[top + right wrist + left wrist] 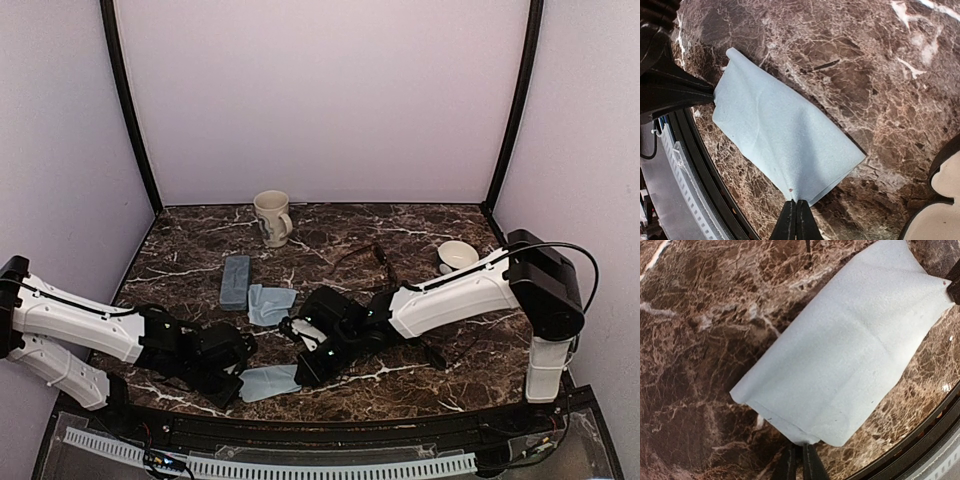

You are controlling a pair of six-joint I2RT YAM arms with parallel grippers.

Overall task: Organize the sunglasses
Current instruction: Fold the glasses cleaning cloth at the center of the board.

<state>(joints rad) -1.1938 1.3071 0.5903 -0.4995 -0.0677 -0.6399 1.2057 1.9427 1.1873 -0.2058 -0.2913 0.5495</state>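
A light blue cloth (268, 382) lies near the table's front edge, stretched between my two grippers. My left gripper (238, 378) is shut on its left edge; the left wrist view shows the pinch (800, 460) on the cloth (850, 350). My right gripper (302, 370) is shut on the opposite corner; the right wrist view shows the pinch (796, 217) on the cloth (780, 135). The thin brownish-framed sunglasses (365, 258) lie behind the right arm, mid-table. I cannot pick out the black-framed pair; the right arm covers that area.
A grey-blue rectangular case (236, 280) lies left of centre, with a second light blue cloth (270, 303) beside it. A cream mug (272, 218) stands at the back. A small cream bowl (458, 255) sits at the right. The black front rail (700, 175) runs close by.
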